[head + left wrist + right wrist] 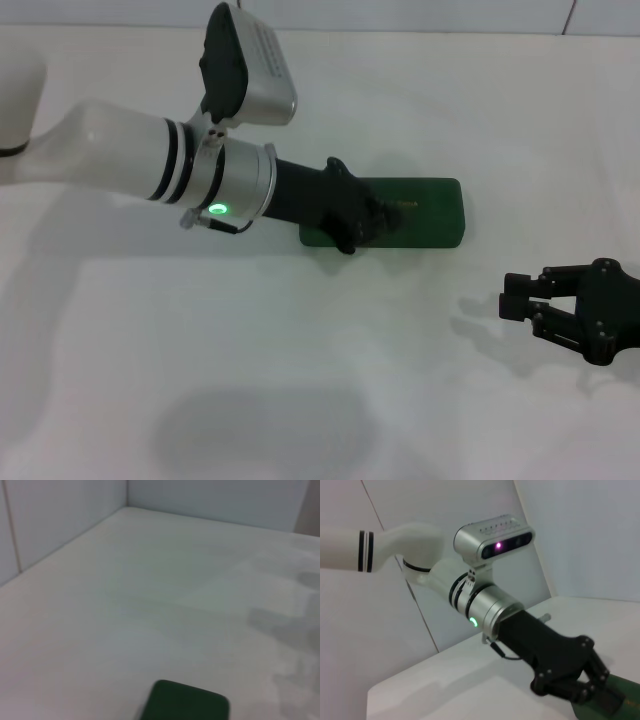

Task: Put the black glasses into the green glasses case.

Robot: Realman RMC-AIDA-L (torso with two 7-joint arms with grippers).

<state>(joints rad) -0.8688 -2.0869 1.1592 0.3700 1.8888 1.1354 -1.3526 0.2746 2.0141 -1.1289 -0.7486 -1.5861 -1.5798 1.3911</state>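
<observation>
You have the left gripper [385,218] down on the green glasses case [432,212], which lies flat on the white worktop [300,380] toward the far middle, long side running left to right. The case looks closed: a smooth green lid shows, with no lining in sight. The black glasses cannot be seen in any view, so they are either inside already or hidden under the arm; you cannot tell which.

Judging from that, you are at the case-handling step, either pressing the lid shut or about to open it. If the glasses are already in, the next move asks only for a clean lift straight off the lid without dragging the case. If not, you need to get the lid up first and find the glasses.

The left fingers [580,692] sit over the middle of the case, touching or just above it. From the right wrist view they appear drawn close together, but whether they pinch anything cannot be told.

The right gripper [520,300] is held raised near the right edge of the worktop, well apart from the case, its fingers [517,282] close together and holding nothing.
</observation>
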